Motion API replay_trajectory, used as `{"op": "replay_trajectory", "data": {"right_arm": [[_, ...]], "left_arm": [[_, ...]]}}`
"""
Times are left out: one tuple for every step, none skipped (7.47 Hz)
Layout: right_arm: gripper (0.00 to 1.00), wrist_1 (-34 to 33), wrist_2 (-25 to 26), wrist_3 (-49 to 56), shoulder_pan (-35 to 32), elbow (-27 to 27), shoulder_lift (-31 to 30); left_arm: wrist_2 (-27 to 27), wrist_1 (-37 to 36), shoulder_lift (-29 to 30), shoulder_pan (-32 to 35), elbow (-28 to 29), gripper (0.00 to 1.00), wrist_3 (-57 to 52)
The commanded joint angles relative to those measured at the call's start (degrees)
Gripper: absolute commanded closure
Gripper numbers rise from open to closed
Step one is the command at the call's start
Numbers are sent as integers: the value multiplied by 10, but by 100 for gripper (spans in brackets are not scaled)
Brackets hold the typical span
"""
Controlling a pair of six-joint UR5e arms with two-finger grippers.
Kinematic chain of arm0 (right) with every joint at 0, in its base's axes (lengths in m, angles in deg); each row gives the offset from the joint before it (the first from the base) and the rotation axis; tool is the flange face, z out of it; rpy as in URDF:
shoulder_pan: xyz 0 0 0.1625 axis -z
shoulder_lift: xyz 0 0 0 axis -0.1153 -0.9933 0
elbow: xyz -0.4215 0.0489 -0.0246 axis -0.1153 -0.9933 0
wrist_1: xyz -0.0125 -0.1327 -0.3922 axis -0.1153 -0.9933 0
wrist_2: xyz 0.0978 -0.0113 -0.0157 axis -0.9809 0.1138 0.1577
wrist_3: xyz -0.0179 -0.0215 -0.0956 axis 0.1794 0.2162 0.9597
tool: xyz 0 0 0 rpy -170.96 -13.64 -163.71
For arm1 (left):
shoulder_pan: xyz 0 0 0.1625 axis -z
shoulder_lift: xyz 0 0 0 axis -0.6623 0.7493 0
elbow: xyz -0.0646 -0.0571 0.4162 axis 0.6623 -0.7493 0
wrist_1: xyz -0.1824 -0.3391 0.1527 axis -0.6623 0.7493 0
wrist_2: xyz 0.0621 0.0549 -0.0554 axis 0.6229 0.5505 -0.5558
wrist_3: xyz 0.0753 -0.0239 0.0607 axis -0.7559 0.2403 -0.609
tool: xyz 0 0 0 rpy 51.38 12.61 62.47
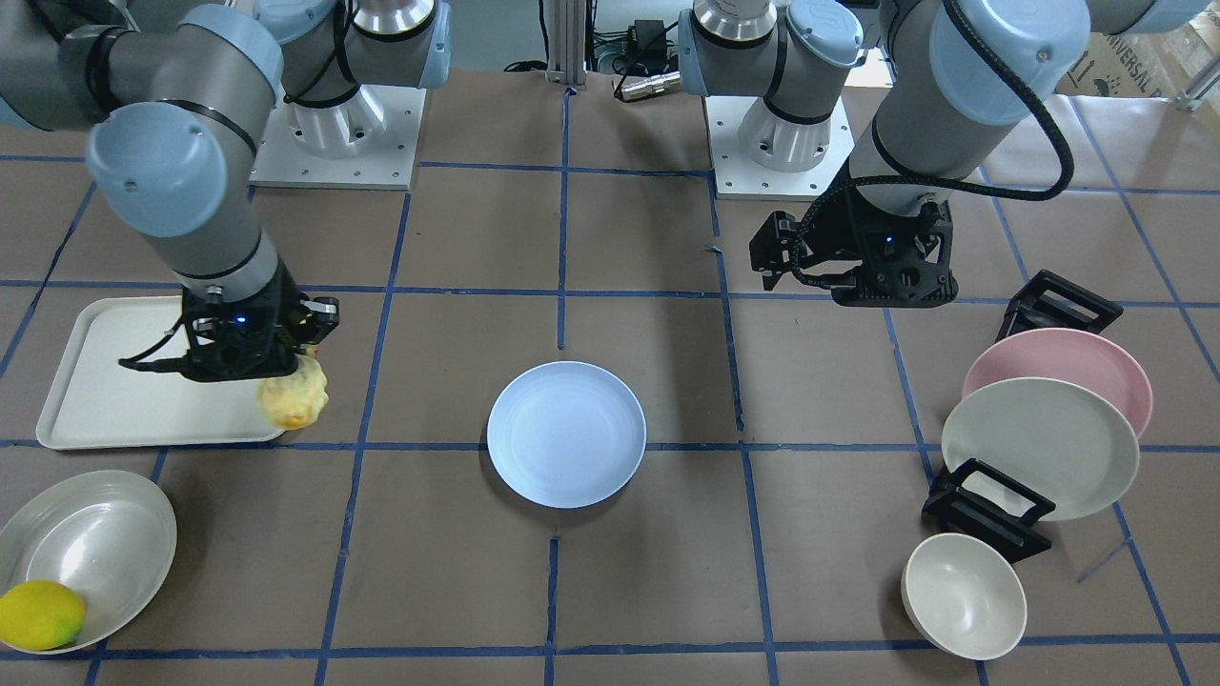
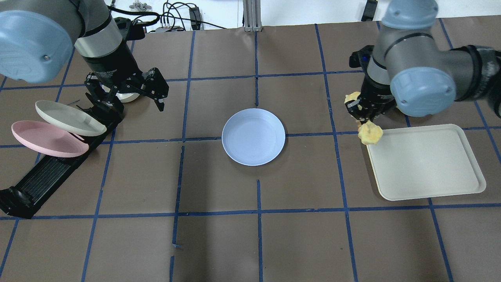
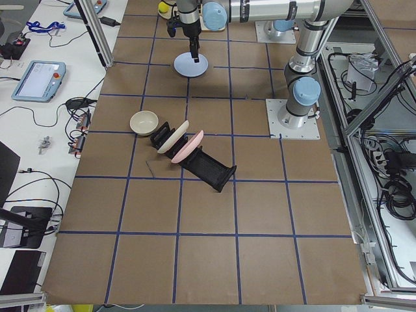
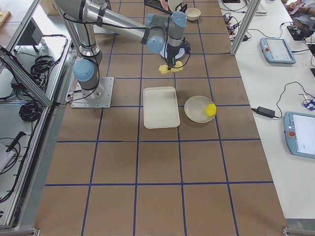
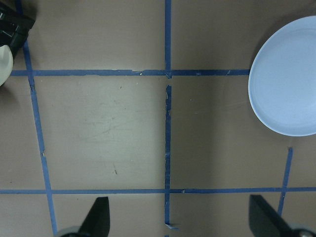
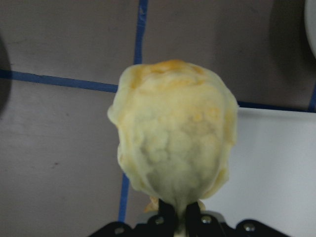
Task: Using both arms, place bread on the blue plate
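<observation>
The bread [image 1: 293, 400] is a pale-yellow bumpy loaf. It hangs from my right gripper [image 1: 303, 360], which is shut on its middle, above the corner of the white tray [image 1: 114, 381]. It also shows in the overhead view [image 2: 370, 134] and fills the right wrist view [image 6: 173, 148]. The blue plate [image 1: 566, 433] lies bare at the table's middle, also in the overhead view [image 2: 253, 136] and at the right edge of the left wrist view [image 5: 289, 84]. My left gripper [image 2: 125, 94] is open and holds nothing. It hovers beside the dish rack, well apart from the blue plate.
A black dish rack [image 2: 47, 172] holds a pink plate [image 1: 1058, 367] and an off-white plate [image 1: 1039, 448]. A small off-white bowl [image 1: 963, 595] stands upright near it. A lemon [image 1: 40, 615] sits in a grey bowl [image 1: 95, 543] beside the tray.
</observation>
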Motion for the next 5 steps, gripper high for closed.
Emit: {"op": "replay_trajectory", "data": {"right_arm": [[81,25,-26,-63,-100,-71,58],[80,24,-56,-107,-127,-100,88],[80,27,-52,-142,-163,-141,129],[80,26,-53,-188,-205,-177,168],[81,20,-57,-243,-228,-194,206]], "left_arm": [[0,0,-1,0,0,0,-1],[0,0,-1,0,0,0,-1],[0,0,-3,0,0,0,-2],[0,0,-4,0,0,0,-4],[0,0,-4,0,0,0,-5]]}}
